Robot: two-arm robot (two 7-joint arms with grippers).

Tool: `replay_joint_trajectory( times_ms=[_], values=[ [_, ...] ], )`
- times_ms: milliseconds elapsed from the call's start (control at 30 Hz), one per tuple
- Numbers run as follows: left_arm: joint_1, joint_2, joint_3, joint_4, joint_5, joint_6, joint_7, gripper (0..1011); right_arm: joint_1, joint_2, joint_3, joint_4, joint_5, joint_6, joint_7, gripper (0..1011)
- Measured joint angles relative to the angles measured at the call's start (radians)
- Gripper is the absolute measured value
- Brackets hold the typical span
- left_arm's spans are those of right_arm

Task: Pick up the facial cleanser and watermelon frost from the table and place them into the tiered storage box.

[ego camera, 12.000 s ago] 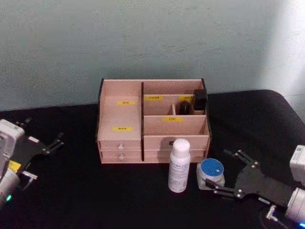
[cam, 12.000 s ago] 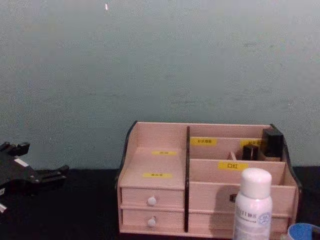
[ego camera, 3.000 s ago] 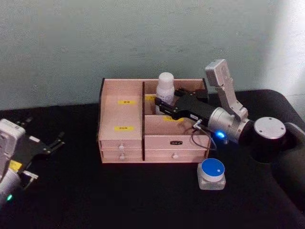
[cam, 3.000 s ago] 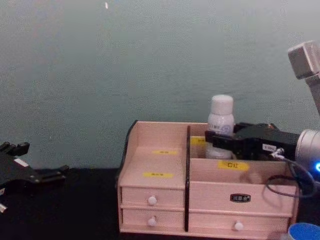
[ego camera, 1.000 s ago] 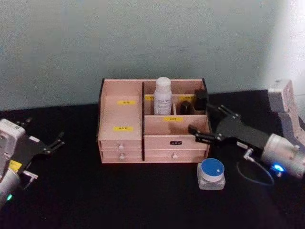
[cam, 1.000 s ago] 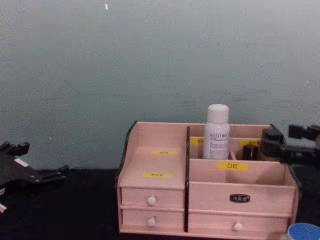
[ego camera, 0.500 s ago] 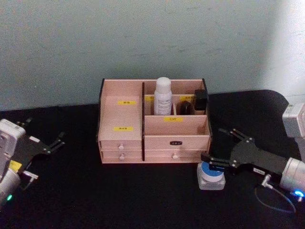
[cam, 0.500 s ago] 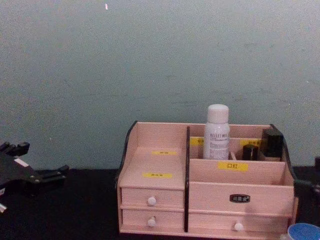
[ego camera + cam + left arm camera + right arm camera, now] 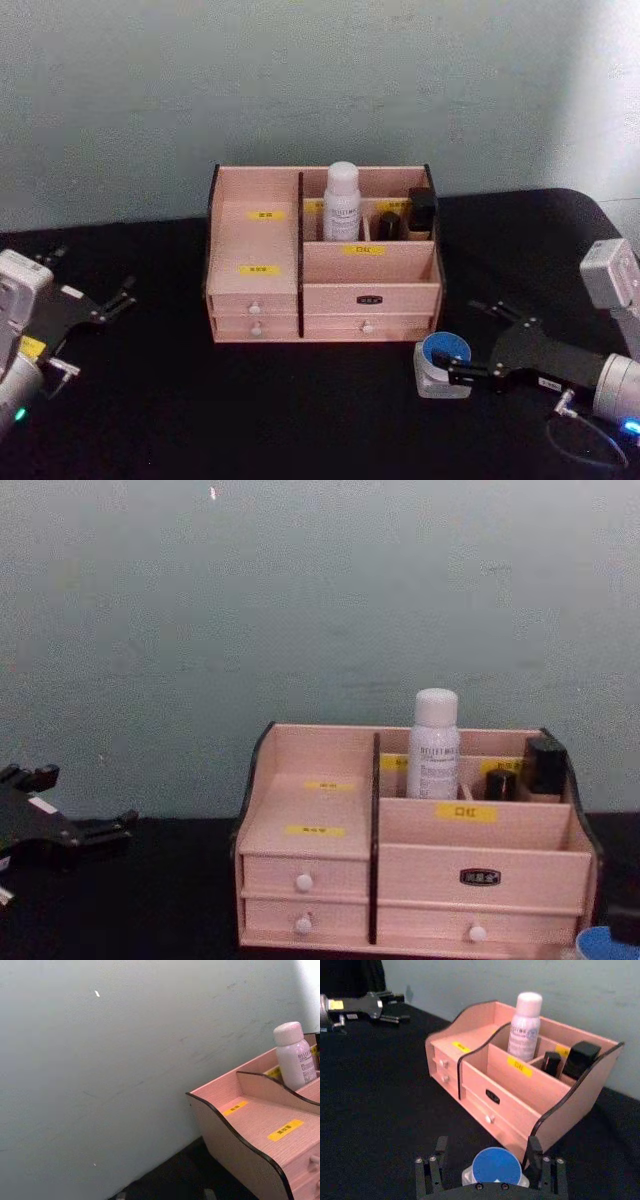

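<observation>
Black and matte, the tabletop (image 9: pixel 250 410) runs back to a pale grey-green wall (image 9: pixel 300 80). Toward its rear sits the wide pink-beige wooden storage box (image 9: pixel 255 245), with dark edge trim, stepped tiers, yellow labels and small white-knobbed drawers along its front. A white cylindrical cleanser bottle (image 9: pixel 342 200) with a rounded cap stands upright in the rear upper compartment, just right of the dark centre divider. Farther right in that back row stand a short dark tube (image 9: pixel 388 226) and a taller black block-shaped container (image 9: pixel 420 210), the latter against the box's right wall. A small clear jar with a round blue lid (image 9: pixel 444 364) rests on the tabletop just in front of the box's right front corner, near it but not touching.

The right gripper (image 9: pixel 488 1142) is low over the tabletop at that jar, reaching in from the right. Its black fingers (image 9: pixel 433 1172) are spread, one on each side of the jar. The right wrist view shows a gap between each finger and the jar, so nothing is grasped. The left gripper (image 9: pixel 100 330) is parked at the tabletop's left edge, well apart from the box, its fingers released and splayed.
</observation>
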Motion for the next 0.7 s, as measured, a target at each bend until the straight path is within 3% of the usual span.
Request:
replay_joint_trajectory(
  times_ms=[700],
  values=[
    [0.000, 0.000, 0.000, 0.000, 0.000, 0.000, 0.000, 1001, 0.049, -0.019, -0.049, 0.064, -0.027, 0.068, -0.010, 1002]
  ],
)
